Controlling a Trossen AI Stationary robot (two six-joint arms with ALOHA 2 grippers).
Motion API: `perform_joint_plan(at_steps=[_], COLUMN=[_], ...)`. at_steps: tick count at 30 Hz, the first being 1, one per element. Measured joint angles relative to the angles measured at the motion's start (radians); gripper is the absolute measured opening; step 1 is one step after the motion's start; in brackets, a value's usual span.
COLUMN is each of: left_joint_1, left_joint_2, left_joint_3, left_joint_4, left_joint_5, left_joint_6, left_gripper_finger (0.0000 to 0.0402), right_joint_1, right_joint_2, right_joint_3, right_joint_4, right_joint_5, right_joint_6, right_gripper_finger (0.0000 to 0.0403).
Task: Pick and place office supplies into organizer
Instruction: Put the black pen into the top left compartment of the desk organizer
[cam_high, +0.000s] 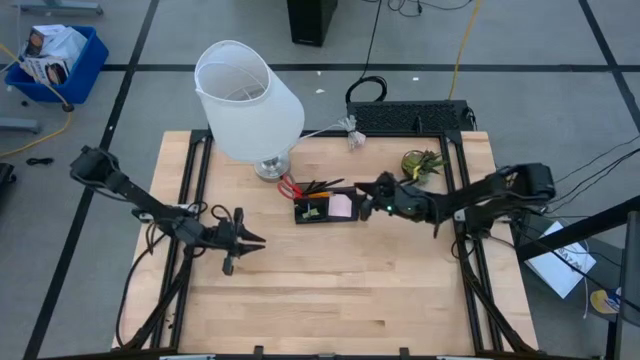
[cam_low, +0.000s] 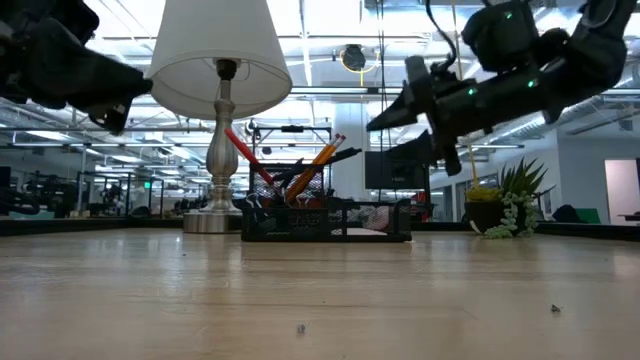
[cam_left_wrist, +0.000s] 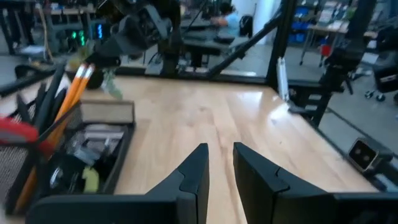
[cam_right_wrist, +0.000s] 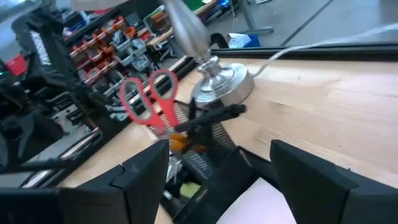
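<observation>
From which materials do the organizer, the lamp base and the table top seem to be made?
The organizer looks like black metal wire mesh: its walls are see-through with a fine grid, though coated plastic is possible. The lamp base seems polished silver metal, because it shines and reflects light. The table top appears to be light wood in joined strips, with visible grain and a smooth finish.

lamp (cam_high: 250, 100): white shade, silver base, upright, back-left of table | potted plant (cam_high: 420, 163): green, back-right | table (cam_high: 330, 290): light wood | blue bin (cam_high: 55, 60): floor, far left
</observation>
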Motion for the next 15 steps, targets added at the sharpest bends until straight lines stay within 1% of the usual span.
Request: perform_joint_plan(at_steps=[3, 7, 12, 15], left_joint_1=[0.000, -0.017, -0.021, -0.020], left_joint_2=[-0.062, -0.092, -0.095, -0.095], left_joint_3=[0.000, 0.000, 0.000, 0.000], left_joint_4=[-0.099, -0.091, -0.077, -0.077], left_joint_5=[0.000, 0.000, -0.005, -0.011], left_joint_6=[-0.039, -0.004, 0.023, 0.031], left_gripper_finger=[0.0076, 0.0076, 0.0076, 0.0076], right_joint_1=[-0.005, -0.006, -0.017, -0.024], right_joint_2=[0.057, 0.126, 0.209, 0.249], right_joint_3=[0.001, 0.020, 0.113, 0.166], right_joint_4=[0.093, 0.132, 0.139, 0.125], right_joint_5=[0.001, 0.027, 0.026, 0.026], right_joint_6=[0.024, 0.044, 0.040, 0.004], right_gripper_finger=[0.0270, 0.0270, 0.0270, 0.0268])
